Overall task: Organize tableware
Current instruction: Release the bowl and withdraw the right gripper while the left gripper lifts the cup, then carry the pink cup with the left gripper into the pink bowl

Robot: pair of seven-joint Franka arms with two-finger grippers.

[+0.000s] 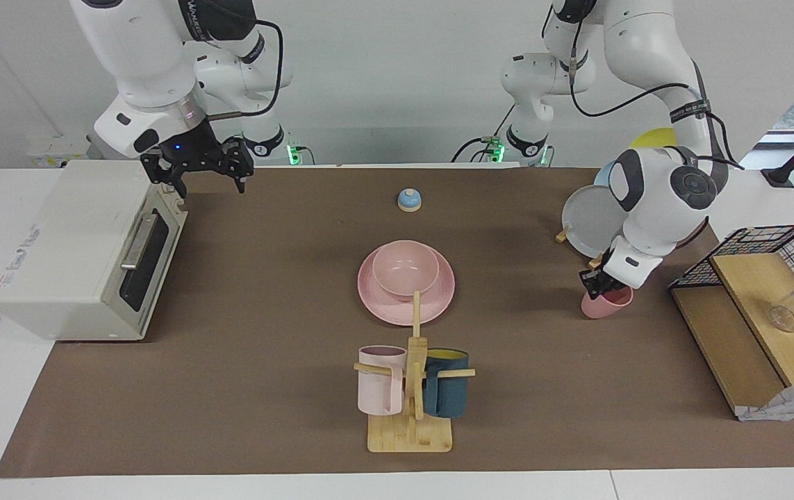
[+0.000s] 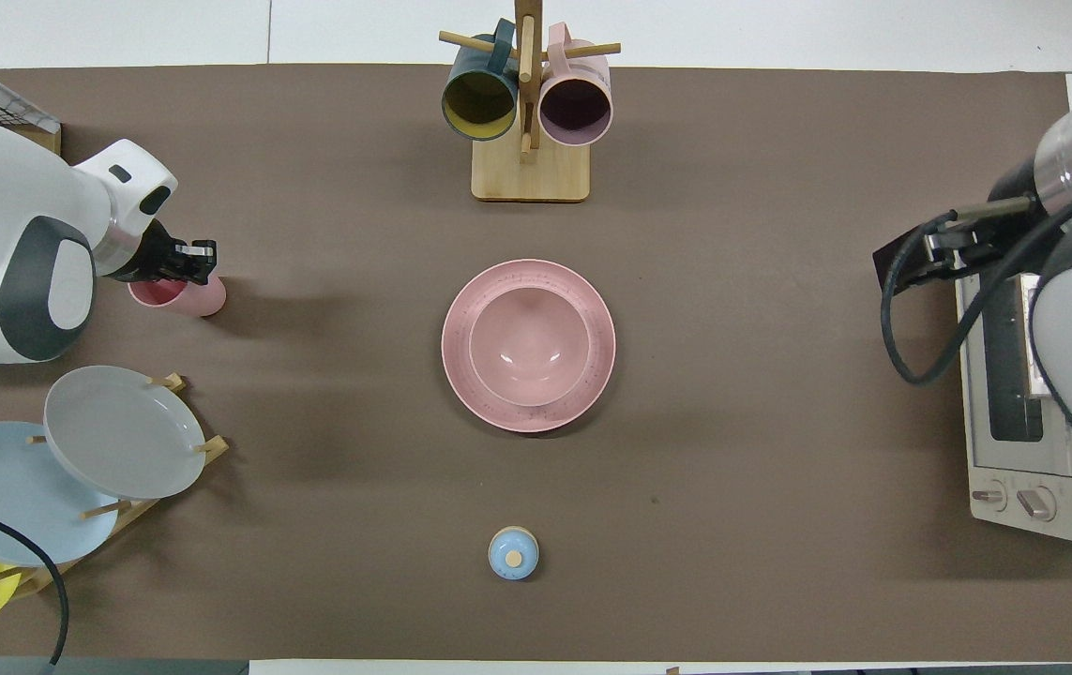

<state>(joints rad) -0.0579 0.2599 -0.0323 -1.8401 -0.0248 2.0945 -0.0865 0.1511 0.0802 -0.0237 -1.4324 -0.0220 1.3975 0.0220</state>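
Note:
The pink plate [image 1: 438, 292] lies at the middle of the table with the pink bowl [image 1: 405, 267] on it; both also show in the overhead view, plate [image 2: 460, 375] and bowl [image 2: 528, 345]. The small pink cup [image 1: 605, 304] stands tilted on the table toward the left arm's end, farther from the robots than the plate rack. My left gripper [image 1: 601, 281] is down at the cup's rim and shut on it; the overhead view shows the gripper [image 2: 193, 262] over the cup [image 2: 188, 298]. My right gripper [image 1: 210, 189] is open and empty, raised over the toaster oven's near corner, moving.
A toaster oven [image 1: 77, 250] stands at the right arm's end. A wooden mug tree [image 1: 409, 434] with a pale pink mug and a dark blue mug stands farthest from the robots. A rack with grey [image 2: 123, 431], blue and yellow plates, a wire-and-wood shelf [image 1: 751, 319] and a blue bell [image 1: 410, 200] are also here.

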